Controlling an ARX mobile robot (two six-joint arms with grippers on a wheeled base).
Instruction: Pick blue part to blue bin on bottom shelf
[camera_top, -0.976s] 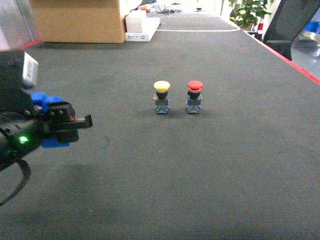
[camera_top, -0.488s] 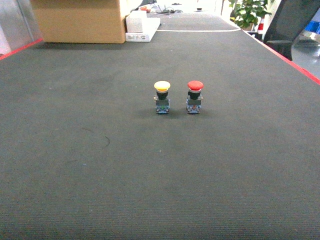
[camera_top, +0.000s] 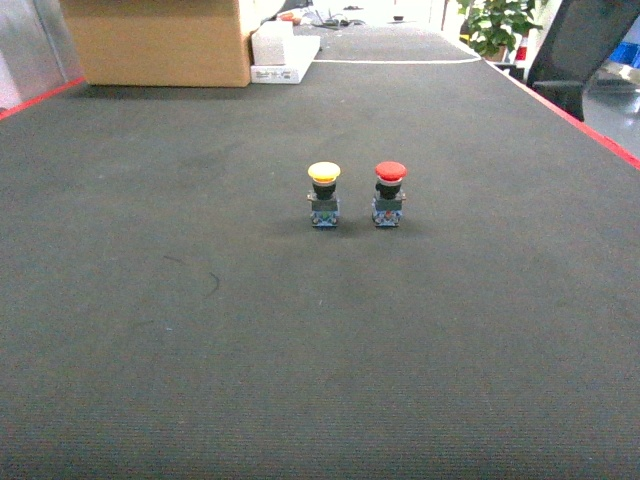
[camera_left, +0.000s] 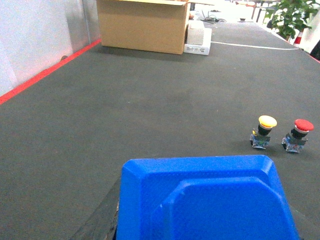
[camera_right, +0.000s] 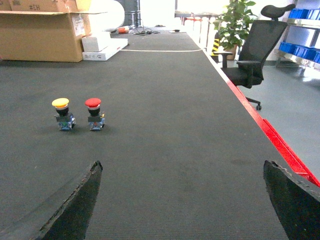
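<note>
The blue part (camera_left: 205, 195) fills the bottom of the left wrist view, a chunky moulded piece with bevelled corners. My left gripper (camera_left: 200, 231) is shut on it; only one dark finger (camera_left: 102, 217) shows beside its left edge. It hangs above the dark mat (camera_left: 125, 115). My right gripper (camera_right: 182, 200) is open above the mat with nothing between its fingers (camera_right: 75, 207). Neither gripper appears in the head view. Blue bins on a shelf show at the top right of the right wrist view.
A yellow push button (camera_top: 323, 194) and a red push button (camera_top: 389, 193) stand side by side mid-mat. At the far end sit a cardboard box (camera_top: 160, 40) and a white box (camera_top: 283, 55). Red tape (camera_right: 272, 135) marks the mat's right edge, with a black office chair (camera_right: 252, 50) beyond.
One second ago my left gripper held the blue part at the left edge of the head view; it has since moved out of that view. The push buttons have not moved.
</note>
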